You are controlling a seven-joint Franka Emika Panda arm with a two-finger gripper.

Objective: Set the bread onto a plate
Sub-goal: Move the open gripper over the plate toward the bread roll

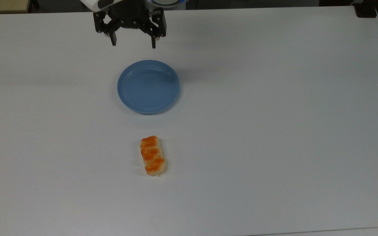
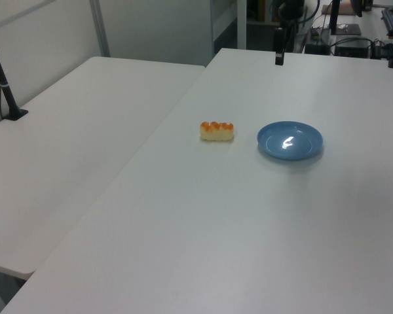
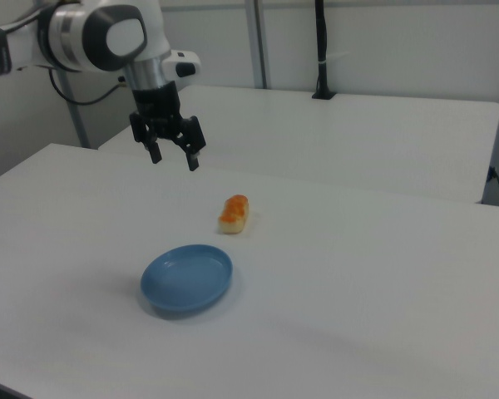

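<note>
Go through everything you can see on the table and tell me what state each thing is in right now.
bread: lying flat on the table, apart from the plate, untouched
plate: upright on the table, nothing in it
gripper: open, holding nothing, raised above the table beyond the plate
table: white, carrying bread and plate

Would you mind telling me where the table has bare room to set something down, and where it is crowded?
The table is bare across the top view's whole right half, the whole left side, and below the bread. A free strip lies between the bread and the plate. The tightest spot is above the plate, where the open gripper hangs.
</note>
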